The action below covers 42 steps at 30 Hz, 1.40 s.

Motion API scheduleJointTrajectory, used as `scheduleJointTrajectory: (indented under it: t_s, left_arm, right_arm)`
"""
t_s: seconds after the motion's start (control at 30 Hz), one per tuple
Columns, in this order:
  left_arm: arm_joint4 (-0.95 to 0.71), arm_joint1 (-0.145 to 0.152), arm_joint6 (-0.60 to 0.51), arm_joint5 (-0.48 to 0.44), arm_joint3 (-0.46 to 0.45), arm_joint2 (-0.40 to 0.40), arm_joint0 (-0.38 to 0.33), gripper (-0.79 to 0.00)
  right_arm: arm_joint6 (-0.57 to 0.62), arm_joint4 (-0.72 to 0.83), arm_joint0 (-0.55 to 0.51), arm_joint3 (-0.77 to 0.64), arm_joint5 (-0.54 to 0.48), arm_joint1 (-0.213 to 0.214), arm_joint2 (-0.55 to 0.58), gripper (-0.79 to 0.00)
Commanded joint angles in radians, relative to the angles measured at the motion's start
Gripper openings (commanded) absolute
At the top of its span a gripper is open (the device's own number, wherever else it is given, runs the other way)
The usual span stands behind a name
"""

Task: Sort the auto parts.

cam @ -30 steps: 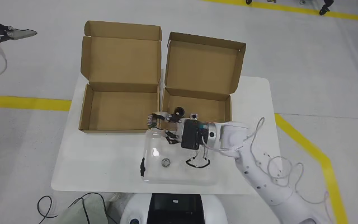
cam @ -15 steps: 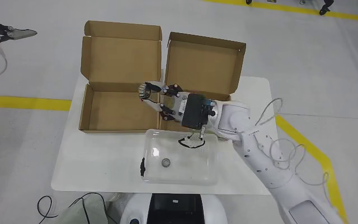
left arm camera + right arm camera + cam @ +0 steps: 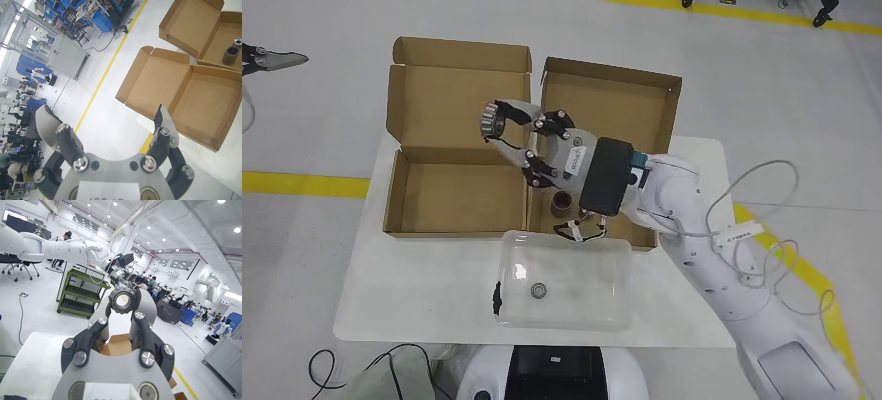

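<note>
Hanging over the raised lid of the left cardboard box [image 3: 442,200], a toothed ring [image 3: 492,120] is pinched at its sides by the right gripper [image 3: 123,300]. The left gripper [image 3: 103,113] is spread wide, with nothing held. Two cylinders [image 3: 229,55] are seen upright in the right cardboard box [image 3: 211,47], and a small part [image 3: 539,290] in the clear tray [image 3: 572,305].

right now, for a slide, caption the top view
Right gripper holds a ring over the left box; a cylinder sits in the right box, a small part in the clear bin.
</note>
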Motion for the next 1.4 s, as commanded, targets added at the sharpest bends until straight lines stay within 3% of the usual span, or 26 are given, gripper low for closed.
scheduleJointTrajectory:
  t_s: [0.0,0.27,0.8,1.37]
  left_arm:
    - [0.0,0.0,0.0,0.0,0.0,0.0,0.0,0.0]
    - [0.0,0.0,0.0,0.0,0.0,0.0,0.0,0.0]
    - [0.0,0.0,0.0,0.0,0.0,0.0,0.0,0.0]
    - [0.0,0.0,0.0,0.0,0.0,0.0,0.0,0.0]
  right_arm:
    - [-0.005,-0.001,-0.007,0.0,-0.001,0.0,0.004,-0.785]
    - [-0.025,-0.02,-0.042,-0.001,-0.014,0.0,0.013,-0.785]
    - [0.065,-0.054,-0.087,0.058,-0.07,0.001,-0.004,-0.785]
    - [0.355,-0.032,-0.046,0.227,-0.047,-0.032,-0.101,-0.785]
